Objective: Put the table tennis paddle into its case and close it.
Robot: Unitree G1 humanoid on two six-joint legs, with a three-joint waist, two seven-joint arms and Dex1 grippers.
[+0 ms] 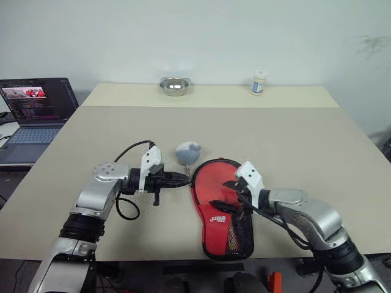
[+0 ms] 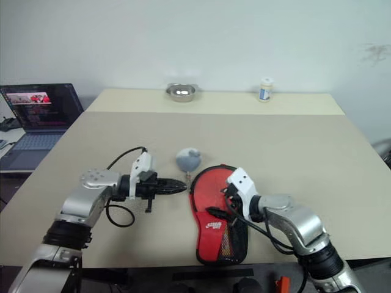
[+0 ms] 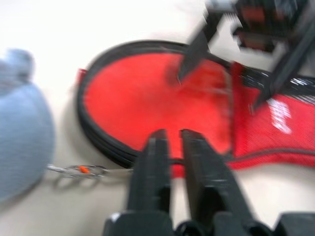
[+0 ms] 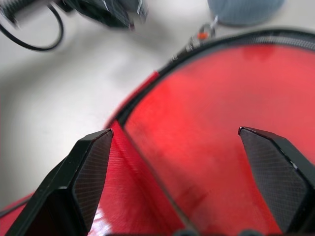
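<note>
The case [image 1: 215,183] lies red side up near the table's front edge, with a black zipper rim, a white logo and black mesh on its narrow end. A smooth round red surface fills the rim. I cannot tell whether that is the paddle's face or the fabric, so the table tennis paddle stays hidden to me. My left gripper [image 1: 186,179] points at the case's left rim, its fingers [image 3: 156,147] a narrow slit apart with nothing between them. My right gripper [image 4: 174,132] hovers over the case's middle, wide open and empty.
A grey round charm [image 1: 188,152] lies just behind the case, joined to its rim by a small chain [image 3: 78,170]. At the table's far edge stand a metal bowl [image 1: 174,86] and a small white jar [image 1: 259,82]. An open laptop [image 1: 35,110] sits off to the left.
</note>
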